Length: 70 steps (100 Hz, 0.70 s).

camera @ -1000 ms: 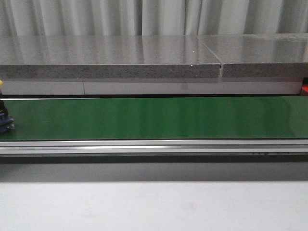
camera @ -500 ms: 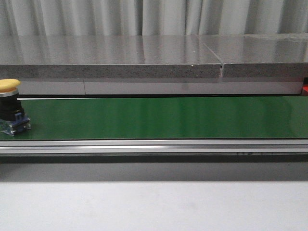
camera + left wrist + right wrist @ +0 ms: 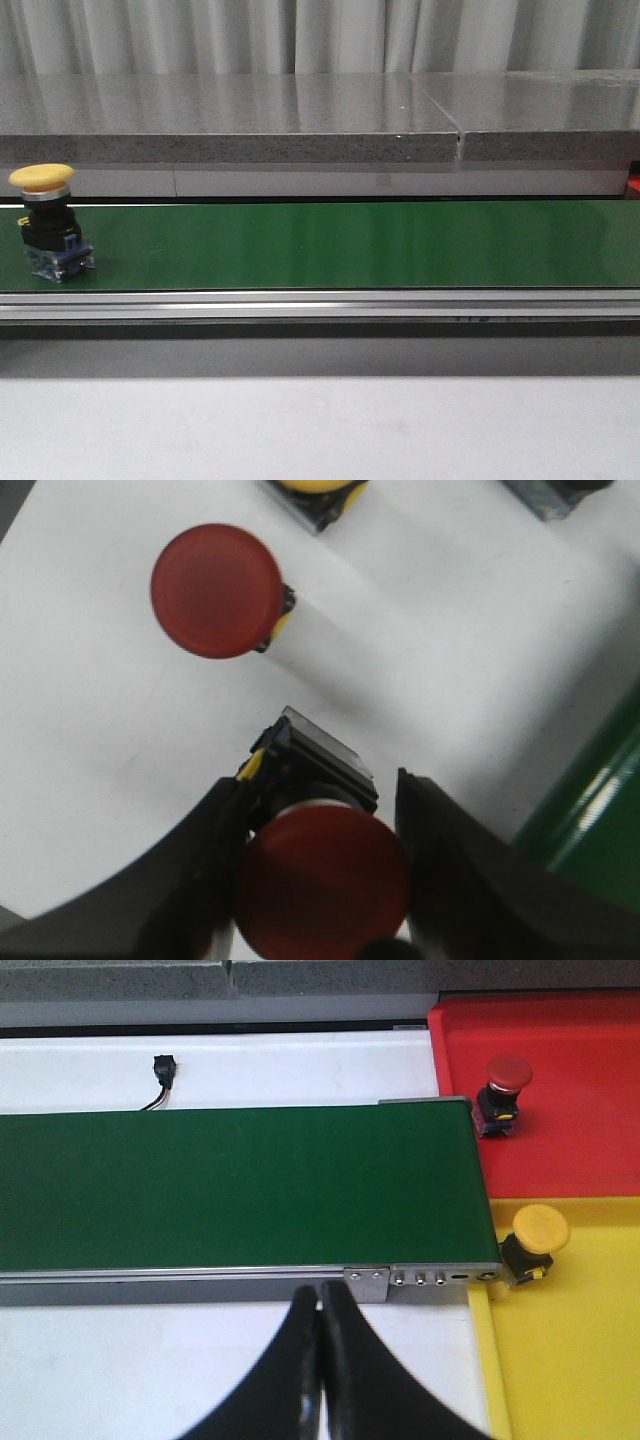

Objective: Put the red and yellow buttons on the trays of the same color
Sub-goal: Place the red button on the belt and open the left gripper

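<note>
A yellow button (image 3: pixel 42 179) on a black and blue body stands upright on the green belt (image 3: pixel 340 245) near its left end. In the left wrist view my left gripper (image 3: pixel 320 780) holds a red button (image 3: pixel 322 880) above the white table. Both fingers touch it. My right gripper (image 3: pixel 320 1295) is shut and empty, over the white table in front of the belt's end. The red tray (image 3: pixel 570 1130) holds a red button (image 3: pixel 507 1072). The yellow tray (image 3: pixel 580 1360) holds a yellow button (image 3: pixel 539 1229).
Another red button (image 3: pixel 217 590) and part of a yellow one (image 3: pixel 315 485) stand on the white table beyond my left gripper. The belt's edge (image 3: pixel 600 810) lies beside them. A small black plug with a cable (image 3: pixel 160 1065) lies behind the belt. A grey stone shelf (image 3: pixel 230 125) runs behind.
The yellow button has come into the front view from the left edge and moved to the right along the belt.
</note>
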Each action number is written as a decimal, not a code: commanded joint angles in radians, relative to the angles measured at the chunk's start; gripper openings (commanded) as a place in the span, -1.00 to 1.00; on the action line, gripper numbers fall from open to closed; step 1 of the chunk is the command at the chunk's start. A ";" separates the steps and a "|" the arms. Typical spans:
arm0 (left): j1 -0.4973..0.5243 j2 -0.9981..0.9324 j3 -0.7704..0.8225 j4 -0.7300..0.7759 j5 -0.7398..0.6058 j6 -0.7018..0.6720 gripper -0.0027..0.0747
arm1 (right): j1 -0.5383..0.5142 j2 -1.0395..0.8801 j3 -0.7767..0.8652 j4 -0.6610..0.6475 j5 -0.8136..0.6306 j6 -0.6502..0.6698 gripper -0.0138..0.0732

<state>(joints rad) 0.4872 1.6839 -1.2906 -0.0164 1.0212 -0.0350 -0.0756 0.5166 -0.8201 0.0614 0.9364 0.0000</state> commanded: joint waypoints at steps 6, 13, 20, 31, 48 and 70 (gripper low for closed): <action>-0.054 -0.102 -0.024 -0.015 -0.016 -0.002 -0.58 | 0.001 0.004 -0.022 0.003 -0.067 -0.008 -0.84; -0.076 -0.121 -0.024 -0.018 -0.011 -0.002 -0.58 | 0.001 0.004 -0.022 0.003 -0.067 -0.008 -0.84; -0.099 -0.135 -0.024 -0.037 -0.003 -0.002 -0.58 | 0.001 0.004 -0.022 0.003 -0.067 -0.008 -0.84; -0.150 -0.137 -0.024 -0.042 0.008 -0.002 -0.58 | 0.001 0.004 -0.022 0.003 -0.067 -0.008 -0.84; -0.223 -0.137 -0.024 -0.042 0.002 -0.002 -0.58 | 0.001 0.004 -0.022 0.003 -0.067 -0.008 -0.84; -0.280 -0.135 -0.024 -0.063 -0.038 -0.002 -0.58 | 0.001 0.004 -0.022 0.003 -0.067 -0.008 -0.84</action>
<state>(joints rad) 0.2275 1.5916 -1.2890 -0.0578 1.0295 -0.0337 -0.0756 0.5166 -0.8201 0.0614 0.9364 0.0000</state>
